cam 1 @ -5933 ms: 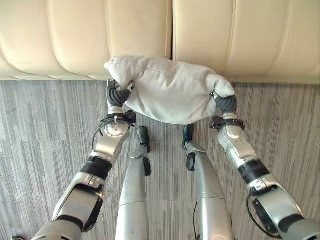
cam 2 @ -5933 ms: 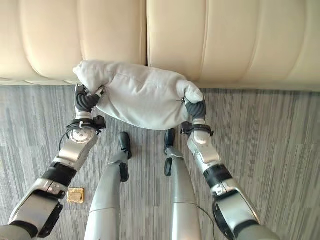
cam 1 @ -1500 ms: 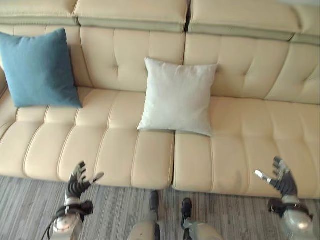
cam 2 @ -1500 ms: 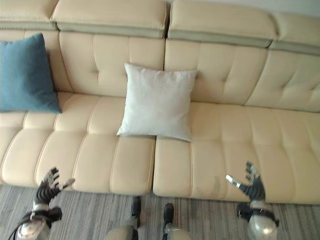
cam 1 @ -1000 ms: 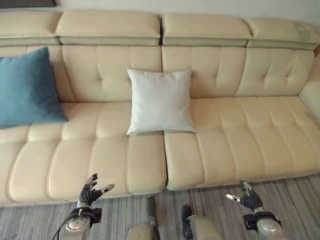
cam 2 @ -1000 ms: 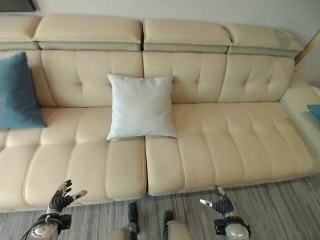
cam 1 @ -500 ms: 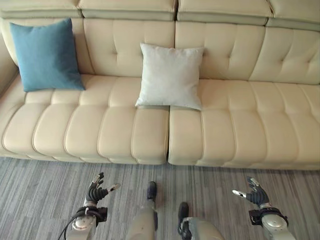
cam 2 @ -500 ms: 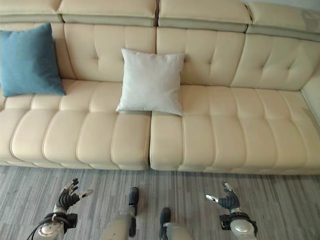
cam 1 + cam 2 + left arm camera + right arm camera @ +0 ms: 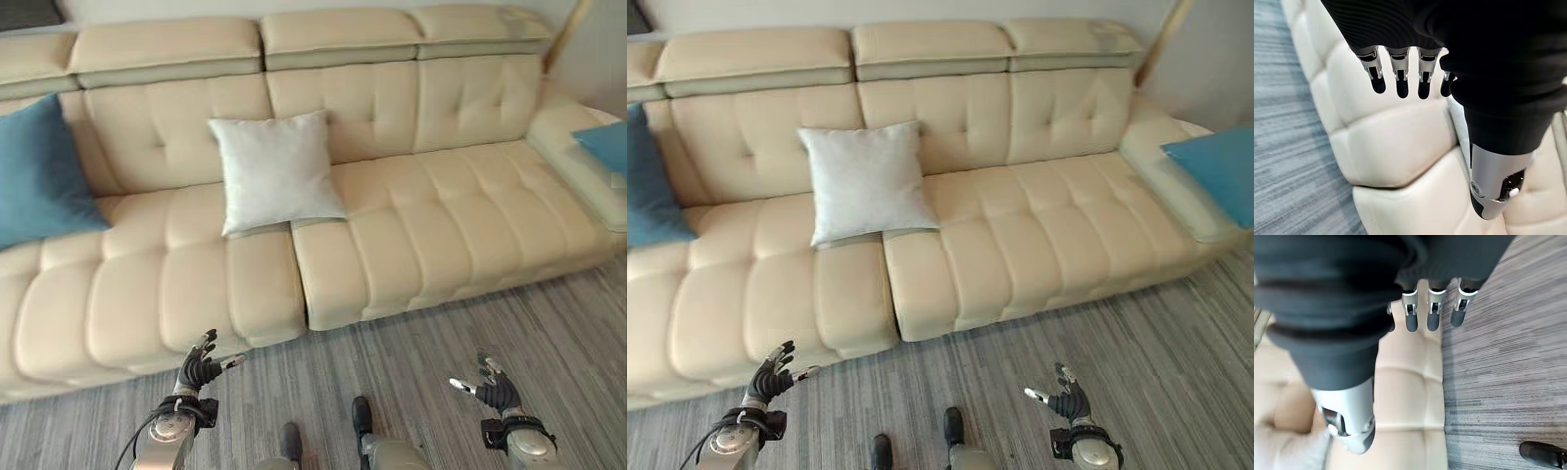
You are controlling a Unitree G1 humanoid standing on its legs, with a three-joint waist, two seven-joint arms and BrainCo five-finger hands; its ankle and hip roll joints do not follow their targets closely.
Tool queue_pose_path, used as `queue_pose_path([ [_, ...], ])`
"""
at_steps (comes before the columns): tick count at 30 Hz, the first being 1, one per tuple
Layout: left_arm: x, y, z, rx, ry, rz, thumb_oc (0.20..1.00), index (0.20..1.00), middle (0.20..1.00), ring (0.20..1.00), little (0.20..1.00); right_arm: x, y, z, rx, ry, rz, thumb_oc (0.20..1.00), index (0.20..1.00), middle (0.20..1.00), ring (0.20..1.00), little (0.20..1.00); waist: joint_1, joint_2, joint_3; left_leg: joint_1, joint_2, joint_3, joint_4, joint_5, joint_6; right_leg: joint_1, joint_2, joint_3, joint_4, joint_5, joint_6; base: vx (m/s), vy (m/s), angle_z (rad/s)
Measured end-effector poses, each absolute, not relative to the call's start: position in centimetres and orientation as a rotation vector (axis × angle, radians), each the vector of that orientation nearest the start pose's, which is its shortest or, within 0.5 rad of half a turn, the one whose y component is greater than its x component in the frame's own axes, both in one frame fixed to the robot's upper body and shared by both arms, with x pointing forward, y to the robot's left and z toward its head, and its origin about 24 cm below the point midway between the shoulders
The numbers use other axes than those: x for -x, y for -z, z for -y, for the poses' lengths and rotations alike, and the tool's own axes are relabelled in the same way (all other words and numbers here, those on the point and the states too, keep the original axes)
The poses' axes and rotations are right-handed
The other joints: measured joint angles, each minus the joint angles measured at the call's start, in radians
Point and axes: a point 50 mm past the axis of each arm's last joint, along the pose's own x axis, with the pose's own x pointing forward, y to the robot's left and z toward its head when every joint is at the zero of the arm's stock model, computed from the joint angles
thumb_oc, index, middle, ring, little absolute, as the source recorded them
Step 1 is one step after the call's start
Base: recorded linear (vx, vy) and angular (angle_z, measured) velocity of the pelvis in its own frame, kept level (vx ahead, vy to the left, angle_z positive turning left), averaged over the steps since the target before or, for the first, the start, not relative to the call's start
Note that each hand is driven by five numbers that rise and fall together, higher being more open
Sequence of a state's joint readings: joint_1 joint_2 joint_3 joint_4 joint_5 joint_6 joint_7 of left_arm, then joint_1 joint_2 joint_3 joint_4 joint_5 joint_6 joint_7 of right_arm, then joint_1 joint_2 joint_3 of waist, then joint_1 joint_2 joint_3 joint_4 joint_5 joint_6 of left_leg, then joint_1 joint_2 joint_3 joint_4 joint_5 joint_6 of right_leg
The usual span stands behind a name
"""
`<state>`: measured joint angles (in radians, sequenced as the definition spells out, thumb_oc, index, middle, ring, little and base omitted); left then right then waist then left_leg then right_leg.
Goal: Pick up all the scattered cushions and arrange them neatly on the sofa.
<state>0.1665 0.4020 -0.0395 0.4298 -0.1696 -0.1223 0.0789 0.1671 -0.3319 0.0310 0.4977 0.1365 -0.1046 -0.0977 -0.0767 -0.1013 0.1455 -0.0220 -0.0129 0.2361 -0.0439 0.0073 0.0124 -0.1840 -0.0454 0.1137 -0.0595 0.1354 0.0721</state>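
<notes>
A white cushion leans upright against the backrest of the cream sofa, near its middle. A blue cushion stands at the sofa's far left end. Another blue cushion lies on the sofa's right armrest. My left hand hangs low over the carpet in front of the sofa's edge, fingers straight and holding nothing. My right hand is over the carpet at the lower right, also open and holding nothing. Straight fingers point at the sofa in the left wrist view; fingers show the same in the right wrist view.
Grey striped carpet runs along the sofa's front. The sofa's right end finishes in a wide, low armrest. A slanted wooden pole stands behind the sofa's right corner.
The whole picture has shifted: the camera has turned right, bringing the sofa's right end and a second blue cushion into view. Both hands stay low and open.
</notes>
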Motion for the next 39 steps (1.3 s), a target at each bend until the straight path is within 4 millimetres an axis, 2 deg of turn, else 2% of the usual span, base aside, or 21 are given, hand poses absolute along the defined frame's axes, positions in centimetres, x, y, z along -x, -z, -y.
queue_pose_path([
  [2, -18.2, 5.2, -26.4, -0.262, -0.172, -0.454, 1.0, 1.0, 1.0, 1.0, 1.0, -18.1, 6.9, 24.9, 0.215, 0.194, -0.51, 1.0, 1.0, 1.0, 1.0, 1.0, 0.002, -0.011, 0.004, 0.007, 0.019, 0.114, 0.004, -0.004, 0.003, -0.033, -0.008, -0.029, -0.006, -0.035, 0.0, -0.03, -0.076, -1.74],
  [4, -18.2, 4.8, -26.6, -0.274, -0.167, -0.443, 1.0, 1.0, 1.0, 1.0, 1.0, -19.6, 6.4, 23.8, 0.191, 0.174, -0.47, 1.0, 1.0, 1.0, 1.0, 1.0, 0.016, 0.02, 0.02, 0.015, 0.085, 0.237, 0.015, -0.01, 0.007, -0.079, -0.023, -0.267, 0.061, -0.085, 0.018, 0.04, -0.102, -1.96],
  [6, -18.2, 4.9, -26.6, -0.271, -0.168, -0.442, 1.0, 1.0, 1.0, 1.0, 1.0, -19.7, 6.5, 23.1, 0.189, 0.153, -0.473, 1.0, 1.0, 1.0, 1.0, 1.0, 0.017, 0.028, 0.022, 0.051, 0.125, 0.329, 0.018, -0.013, 0.001, -0.077, -0.079, -0.509, 0.163, -0.12, 0.001, 0.11, -0.081, -1.34],
  [8, -17.4, 5.5, -26.1, -0.245, -0.168, -0.469, 1.0, 1.0, 1.0, 1.0, 1.0, -18.8, 7.0, 23.0, 0.189, 0.148, -0.496, 1.0, 1.0, 1.0, 1.0, 1.0, 0.02, 0.02, 0.01, 0.122, 0.146, 0.41, 0.054, -0.074, -0.059, -0.026, -0.131, -0.583, 0.256, -0.176, 0.001, 0.19, -0.233, -1.76],
  [9, -17.3, 5.9, -25.5, -0.233, -0.141, -0.481, 1.0, 1.0, 1.0, 1.0, 1.0, -18.0, 7.2, 23.5, 0.2, 0.16, -0.515, 1.0, 1.0, 1.0, 1.0, 1.0, 0.015, 0.024, -0.008, 0.126, 0.163, 0.38, 0.078, -0.104, -0.078, -0.02, -0.117, -0.567, 0.247, -0.118, -0.05, 0.27, -0.31, -1.45],
  [11, -17.6, 6.3, -24.7, -0.244, -0.107, -0.49, 1.0, 1.0, 1.0, 1.0, 1.0, -17.1, 7.4, 24.1, 0.217, 0.172, -0.536, 1.0, 1.0, 1.0, 1.0, 1.0, -0.005, 0.063, -0.014, 0.107, 0.204, 0.338, 0.156, -0.103, -0.105, -0.03, -0.057, -0.521, 0.248, -0.145, -0.084, 0.21, -0.275, -0.78],
  [16, -18.0, 6.7, -23.3, -0.211, -0.081, -0.492, 1.0, 1.0, 1.0, 1.0, 1.0, -16.2, 7.3, 25.6, 0.262, 0.187, -0.557, 1.0, 1.0, 1.0, 1.0, 1.0, 0.0, 0.068, -0.01, -0.085, 0.298, 0.057, 0.632, -0.075, -0.121, 0.019, 0.017, -0.424, 0.22, -0.184, -0.173, 0.16, -0.174, -0.71],
  [18, -18.2, 6.5, -23.0, -0.204, -0.081, -0.476, 1.0, 1.0, 1.0, 1.0, 1.0, -17.5, 6.5, 25.6, 0.269, 0.188, -0.514, 1.0, 1.0, 1.0, 1.0, 1.0, 0.015, 0.051, -0.008, -0.179, 0.17, -0.065, 0.591, -0.13, -0.1, 0.032, 0.023, -0.346, 0.181, -0.152, -0.155, 0.23, -0.008, -1.14],
  [20, -18.0, 6.8, -22.9, -0.202, -0.084, -0.485, 1.0, 1.0, 1.0, 1.0, 1.0, -17.7, 6.5, 25.4, 0.267, 0.185, -0.507, 1.0, 1.0, 1.0, 1.0, 1.0, 0.03, 0.046, 0.006, -0.268, 0.087, -0.089, 0.38, -0.115, -0.092, 0.105, 0.063, -0.312, 0.095, -0.136, -0.141, 0.4, 0.002, -1.06],
  [22, -17.8, 6.9, -23.0, -0.205, -0.087, -0.495, 1.0, 1.0, 1.0, 1.0, 1.0, -17.6, 6.6, 25.2, 0.268, 0.177, -0.513, 1.0, 1.0, 1.0, 1.0, 1.0, 0.058, 0.053, 0.01, -0.302, 0.053, -0.091, 0.254, -0.058, -0.078, 0.15, 0.096, -0.277, 0.056, -0.143, -0.135, 0.41, 0.014, -0.85],
  [23, -17.1, 7.4, -23.1, -0.204, -0.099, -0.522, 1.0, 1.0, 1.0, 1.0, 1.0, -18.0, 6.8, 25.0, 0.265, 0.174, -0.518, 1.0, 1.0, 1.0, 1.0, 1.0, 0.112, 0.057, 0.014, -0.307, 0.014, -0.21, 0.096, -0.011, -0.099, 0.171, 0.121, -0.241, 0.055, -0.184, -0.155, 0.62, 0.051, -1.18],
  [24, -16.4, 8.0, -23.1, -0.2, -0.106, -0.555, 1.0, 1.0, 1.0, 1.0, 1.0, -18.5, 6.7, 25.0, 0.264, 0.179, -0.509, 1.0, 1.0, 1.0, 1.0, 1.0, 0.125, 0.08, 0.024, -0.328, 0.003, -0.267, 0.043, 0.024, -0.093, 0.202, 0.156, -0.22, 0.042, -0.182, -0.152, 0.65, 0.085, -1.18],
  [27, -16.4, 8.0, -23.5, -0.201, -0.132, -0.554, 1.0, 1.0, 1.0, 1.0, 1.0, -18.6, 6.7, 25.0, 0.261, 0.181, -0.509, 1.0, 1.0, 1.0, 1.0, 1.0, 0.139, 0.091, 0.036, -0.373, -0.001, -0.216, 0.037, 0.048, -0.065, 0.257, 0.192, -0.182, 0.032, -0.221, -0.161, 0.54, 0.144, -0.5],
  [28, -16.4, 7.8, -24.0, -0.201, -0.152, -0.55, 1.0, 1.0, 1.0, 1.0, 1.0, -19.0, 6.5, 24.8, 0.255, 0.179, -0.495, 1.0, 1.0, 1.0, 1.0, 1.0, 0.155, 0.077, 0.049, -0.377, -0.012, -0.185, 0.065, 0.055, -0.032, 0.298, 0.194, -0.138, 0.033, -0.252, -0.135, 0.53, 0.171, -0.88],
  [30, -15.8, 8.0, -24.3, -0.2, -0.165, -0.566, 1.0, 1.0, 1.0, 1.0, 1.0, -18.7, 6.6, 24.7, 0.245, 0.178, -0.495, 1.0, 1.0, 1.0, 1.0, 1.0, 0.167, 0.054, 0.04, -0.368, -0.038, -0.17, 0.099, 0.077, 0.031, 0.358, 0.177, -0.114, 0.045, -0.278, -0.099, 0.45, 0.163, -0.71],
  [32, -16.0, 7.9, -24.3, -0.202, -0.165, -0.56, 1.0, 1.0, 1.0, 1.0, 1.0, -17.8, 6.9, 25.0, 0.255, 0.179, -0.521, 1.0, 1.0, 1.0, 1.0, 1.0, 0.16, 0.063, 0.033, -0.326, -0.04, -0.179, 0.112, 0.119, 0.083, 0.394, 0.195, -0.109, 0.122, -0.316, -0.05, 0.35, 0.139, -0.55],
  [33, -16.3, 7.5, -24.9, -0.237, -0.153, -0.555, 1.0, 1.0, 1.0, 1.0, 1.0, -18.0, 6.9, 23.8, 0.232, 0.149, -0.507, 1.0, 1.0, 1.0, 1.0, 1.0, 0.162, 0.027, 0.021, -0.292, -0.025, -0.143, 0.131, 0.142, 0.117, 0.251, 0.156, -0.122, 0.463, -0.408, 0.028, 0.24, 0.09, -0.71],
  [34, -16.4, 7.4, -25.0, -0.251, -0.14, -0.55, 1.0, 1.0, 1.0, 1.0, 1.0, -18.2, 6.5, 23.5, 0.232, 0.136, -0.482, 1.0, 1.0, 1.0, 1.0, 1.0, 0.147, 0.017, 0.013, -0.278, -0.04, -0.141, 0.121, 0.135, 0.127, 0.213, 0.126, -0.136, 0.537, -0.427, 0.035, 0.36, 0.135, -0.49],
  [36, -18.0, 6.5, -25.0, -0.261, -0.133, -0.5, 1.0, 1.0, 1.0, 1.0, 1.0, -19.1, 5.8, 23.3, 0.232, 0.125, -0.444, 1.0, 1.0, 1.0, 1.0, 1.0, 0.133, 0.01, 0.016, -0.233, -0.055, -0.111, 0.105, 0.082, 0.16, 0.1, -0.005, -0.207, 0.712, -0.437, 0.072, 0.31, 0.105, -0.37],
  [38, -19.7, 5.5, -24.6, -0.257, -0.123, -0.441, 1.0, 1.0, 1.0, 1.0, 1.0, -20.0, 4.9, 22.9, 0.227, 0.107, -0.398, 1.0, 1.0, 1.0, 1.0, 1.0, 0.128, 0.035, 0.032, -0.16, -0.05, -0.101, 0.059, 0.076, 0.154, 0.014, -0.097, -0.28, 0.739, -0.448, 0.068, 0.33, 0.081, -0.35],
  [39, -20.2, 5.1, -24.4, -0.256, -0.122, -0.414, 1.0, 1.0, 1.0, 1.0, 1.0, -20.2, 4.8, 22.6, 0.226, 0.096, -0.39, 1.0, 1.0, 1.0, 1.0, 1.0, 0.123, 0.045, 0.038, -0.127, -0.042, -0.102, 0.036, 0.071, 0.151, -0.021, -0.106, -0.293, 0.693, -0.446, 0.07, 0.36, 0.04, -0.06],
])
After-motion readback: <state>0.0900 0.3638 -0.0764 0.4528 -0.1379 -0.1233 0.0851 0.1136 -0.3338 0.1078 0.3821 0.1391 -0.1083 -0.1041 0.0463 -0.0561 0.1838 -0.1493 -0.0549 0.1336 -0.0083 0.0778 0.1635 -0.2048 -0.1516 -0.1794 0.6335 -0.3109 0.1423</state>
